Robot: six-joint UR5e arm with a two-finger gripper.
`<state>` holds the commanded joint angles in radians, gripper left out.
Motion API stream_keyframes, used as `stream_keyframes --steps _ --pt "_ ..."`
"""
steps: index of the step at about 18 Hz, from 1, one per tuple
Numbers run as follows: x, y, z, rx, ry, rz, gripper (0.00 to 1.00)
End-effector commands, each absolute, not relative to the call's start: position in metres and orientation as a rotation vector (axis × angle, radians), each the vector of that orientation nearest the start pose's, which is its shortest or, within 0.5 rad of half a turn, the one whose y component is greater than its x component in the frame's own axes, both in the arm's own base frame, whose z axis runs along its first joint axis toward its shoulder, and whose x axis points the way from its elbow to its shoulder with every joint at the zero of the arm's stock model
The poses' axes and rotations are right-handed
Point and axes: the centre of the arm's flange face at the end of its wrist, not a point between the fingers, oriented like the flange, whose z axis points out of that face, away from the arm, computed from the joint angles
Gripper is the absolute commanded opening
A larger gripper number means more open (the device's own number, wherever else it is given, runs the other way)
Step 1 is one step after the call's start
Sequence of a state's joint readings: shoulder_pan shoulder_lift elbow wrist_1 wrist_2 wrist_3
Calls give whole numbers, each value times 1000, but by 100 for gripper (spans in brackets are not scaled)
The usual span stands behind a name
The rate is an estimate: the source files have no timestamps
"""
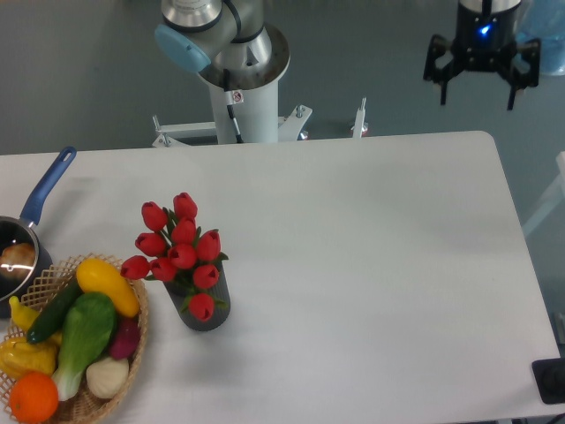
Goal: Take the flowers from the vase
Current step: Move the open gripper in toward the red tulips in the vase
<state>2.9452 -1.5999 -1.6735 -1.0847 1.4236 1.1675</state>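
The flowers (181, 250), a bunch of red tulip buds on green stems, stand upright in the vase (210, 315), a short dark cylinder on the left part of the white table (371, 265). My gripper (477, 87) hangs at the top right, beyond the table's far right corner, far from the flowers. Its black fingers (440, 86) are spread wide apart with nothing between them, and a blue light glows on its body.
A wicker basket (137, 349) of colourful vegetables sits just left of the vase. A blue-handled pot (35, 208) lies at the left edge. The robot base (243, 79) stands behind the table's far edge. A small black object (552, 380) is at the front right corner.
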Motion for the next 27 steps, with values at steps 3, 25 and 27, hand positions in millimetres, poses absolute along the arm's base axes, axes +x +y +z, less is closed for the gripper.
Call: stream_keyframes --steps 3,25,27 --pt "-487 253 470 -2850 -271 397 100" --pt "-370 398 402 -2593 104 -77 100" --pt "-361 396 397 -2601 112 -87 100"
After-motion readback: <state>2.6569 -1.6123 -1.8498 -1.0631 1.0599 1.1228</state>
